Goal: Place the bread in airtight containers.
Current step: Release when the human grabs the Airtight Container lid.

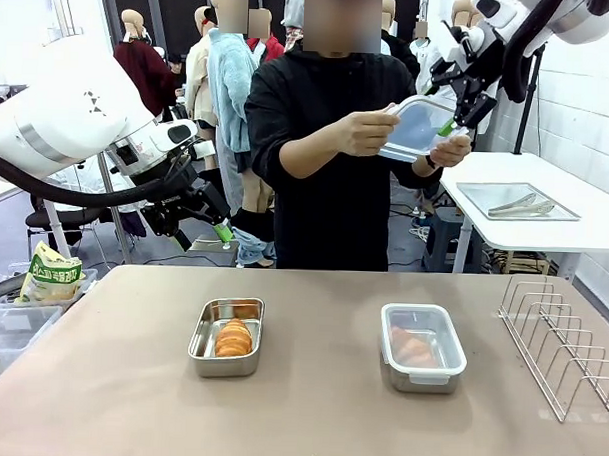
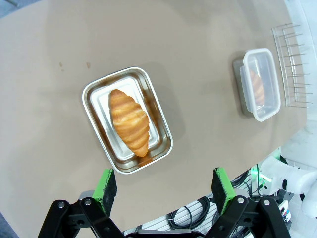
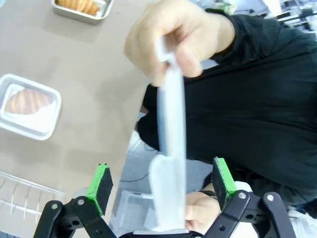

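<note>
A: Where's your golden-brown croissant (image 1: 234, 338)?
B: In the open steel tin (image 1: 202, 347), desk's middle. Second croissant (image 1: 412, 347) in the lidded tin (image 1: 422, 376).
A: Jaws?
B: Your left gripper (image 2: 164, 187) and right gripper (image 3: 161, 181) gape, empty; the person's hands (image 1: 365, 131) hold the clear lid (image 1: 420, 126).

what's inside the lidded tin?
One croissant, seen through the clear lid of the right tin. The lid hazes it, so its underside and the tin floor beneath can't be seen. The left tin is uncovered.
</note>
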Tool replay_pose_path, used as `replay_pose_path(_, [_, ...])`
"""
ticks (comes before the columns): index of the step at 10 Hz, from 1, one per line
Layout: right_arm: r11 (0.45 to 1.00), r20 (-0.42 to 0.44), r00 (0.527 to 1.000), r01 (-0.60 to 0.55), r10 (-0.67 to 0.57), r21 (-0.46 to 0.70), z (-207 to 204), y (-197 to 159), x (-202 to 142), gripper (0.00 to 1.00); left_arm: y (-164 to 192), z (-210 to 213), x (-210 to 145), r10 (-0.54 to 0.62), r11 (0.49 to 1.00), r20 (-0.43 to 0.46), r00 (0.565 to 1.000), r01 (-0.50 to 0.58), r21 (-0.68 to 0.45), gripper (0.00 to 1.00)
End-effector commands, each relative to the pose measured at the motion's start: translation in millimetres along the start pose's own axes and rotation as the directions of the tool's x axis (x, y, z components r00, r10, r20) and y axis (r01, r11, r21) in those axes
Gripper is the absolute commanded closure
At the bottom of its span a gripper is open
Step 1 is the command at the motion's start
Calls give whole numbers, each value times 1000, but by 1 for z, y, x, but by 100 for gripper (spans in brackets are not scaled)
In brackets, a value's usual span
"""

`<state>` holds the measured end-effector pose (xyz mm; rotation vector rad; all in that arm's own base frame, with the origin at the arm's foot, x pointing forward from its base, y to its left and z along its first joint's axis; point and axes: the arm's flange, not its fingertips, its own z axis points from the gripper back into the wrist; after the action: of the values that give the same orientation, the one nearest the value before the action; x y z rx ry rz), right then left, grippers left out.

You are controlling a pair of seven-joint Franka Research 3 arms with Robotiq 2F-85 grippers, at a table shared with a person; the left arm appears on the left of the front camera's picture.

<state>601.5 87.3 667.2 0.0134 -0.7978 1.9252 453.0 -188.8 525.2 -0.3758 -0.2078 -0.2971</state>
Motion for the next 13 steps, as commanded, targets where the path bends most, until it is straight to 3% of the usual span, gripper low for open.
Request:
replay_pose_path(1, [999,14,1000,-5,6,-47,8,-4,4,0,1,1,0,0,1000,0,1000,0,20,0])
replay_pose_path(13, [999,14,1000,-5,6,-47,8,-4,4,0,1,1,0,0,1000,0,1000,0,20,0])
